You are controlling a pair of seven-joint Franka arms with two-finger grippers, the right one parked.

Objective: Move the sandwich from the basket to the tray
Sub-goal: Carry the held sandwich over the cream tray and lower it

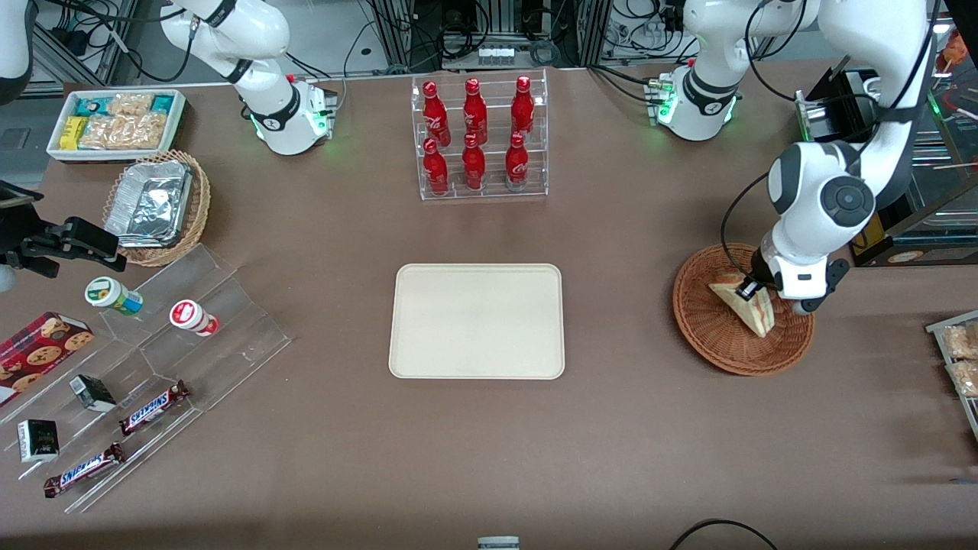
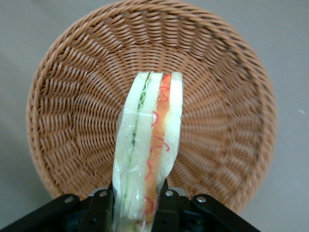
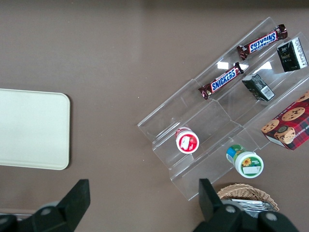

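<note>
Sandwich (image 2: pixel 147 159) end between the pincer (image 2: pixel 133 205) fingers cut off at the wrist view's edge.

Six red soda bottles (image 1: pixel 475 137) in a clear rack, candy bars (image 1: pixel 153 407) on acrylic steps, cookie box (image 1: pixel 38 351) beside them.

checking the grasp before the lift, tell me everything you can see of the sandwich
The sandwich is a triangular wedge of pale white bread in clear wrap, with green filling along one layer and red along another. It stands on edge over the reddish-brown wicker basket, its layered side facing the wrist camera. The left arm's end effector is shut on one end, a black finger pressing each bread face. Whether it touches the basket floor cannot be told.
</note>
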